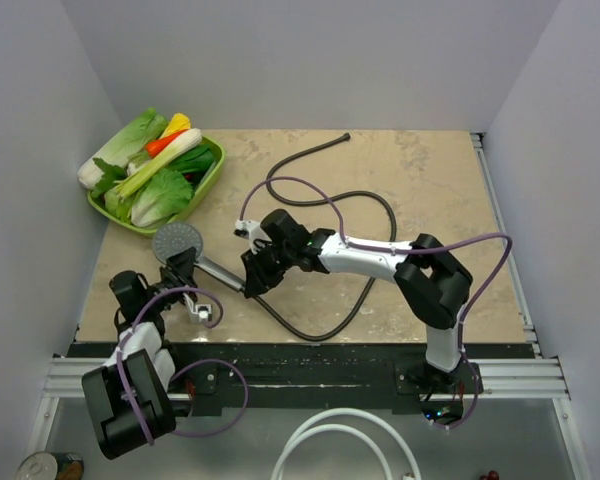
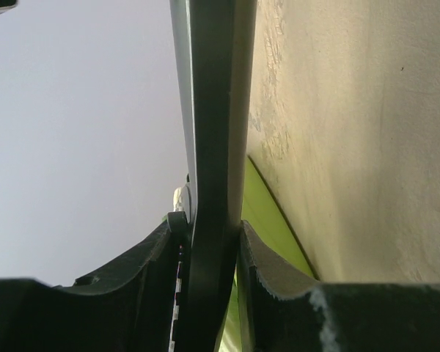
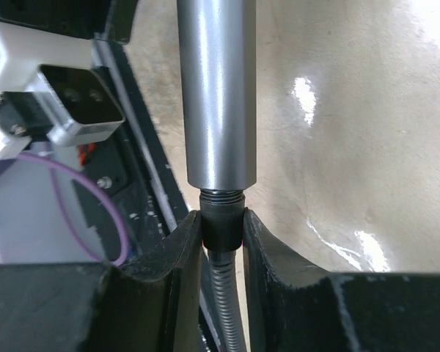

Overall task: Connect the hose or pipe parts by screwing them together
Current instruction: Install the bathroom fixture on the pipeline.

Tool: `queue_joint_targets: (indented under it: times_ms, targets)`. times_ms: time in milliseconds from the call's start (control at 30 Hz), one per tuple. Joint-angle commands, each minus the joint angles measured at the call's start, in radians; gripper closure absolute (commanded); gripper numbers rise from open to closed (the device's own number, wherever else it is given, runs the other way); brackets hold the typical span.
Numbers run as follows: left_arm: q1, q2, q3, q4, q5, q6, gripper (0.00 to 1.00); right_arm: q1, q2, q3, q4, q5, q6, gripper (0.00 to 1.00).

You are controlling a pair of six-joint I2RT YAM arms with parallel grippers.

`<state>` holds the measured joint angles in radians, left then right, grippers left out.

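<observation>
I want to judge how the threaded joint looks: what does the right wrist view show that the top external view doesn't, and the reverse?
Only the right wrist view: the black end nut pinched by the right gripper, meeting the threaded end of the silver handle, with threads showing. Only the top view: the shower-head disc, the whole loop of the hose, and the green tray. Both: the handle and the right gripper.

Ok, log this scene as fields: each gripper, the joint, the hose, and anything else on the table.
left gripper: shut on the shower head, disc held face up
right gripper: shut on the black hose nut
joint: nut against the silver handle, thread showing
hose: looped on the table
other: green tray of vegetables, far left
</observation>
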<state>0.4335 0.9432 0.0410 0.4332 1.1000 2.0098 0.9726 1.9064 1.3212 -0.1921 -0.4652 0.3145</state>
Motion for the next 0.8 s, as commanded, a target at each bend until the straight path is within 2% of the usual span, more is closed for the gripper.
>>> queue_joint_targets:
  times_ms: [0,67,200,433,633,667,700,767]
  targets:
    - [0.019,0.019,-0.263,0.038,0.187,0.664,1.00,-0.063,-0.003,-0.036,0.296,-0.270,0.086,0.88]
    - [0.031,0.040,-0.256,0.015,0.198,0.711,1.00,-0.087,0.020,-0.050,0.367,-0.332,0.150,0.88]
    - [0.037,0.052,-0.270,0.038,0.224,0.711,1.00,-0.109,0.068,-0.088,0.571,-0.476,0.256,0.86]
    - [0.040,0.051,-0.271,0.047,0.264,0.711,1.00,-0.150,0.154,-0.146,0.913,-0.587,0.545,0.84]
    - [0.040,0.062,-0.273,0.068,0.268,0.711,1.00,-0.182,0.250,-0.201,1.411,-0.636,0.943,0.82]
    - [0.042,0.065,-0.273,0.071,0.268,0.711,1.00,-0.187,0.273,-0.208,1.630,-0.632,1.028,0.82]
    - [0.042,0.066,-0.274,0.076,0.268,0.711,1.00,-0.193,0.301,-0.201,1.746,-0.626,1.216,0.81]
    - [0.040,0.069,-0.276,0.078,0.267,0.711,1.00,-0.207,0.393,-0.177,1.951,-0.606,1.366,0.81]
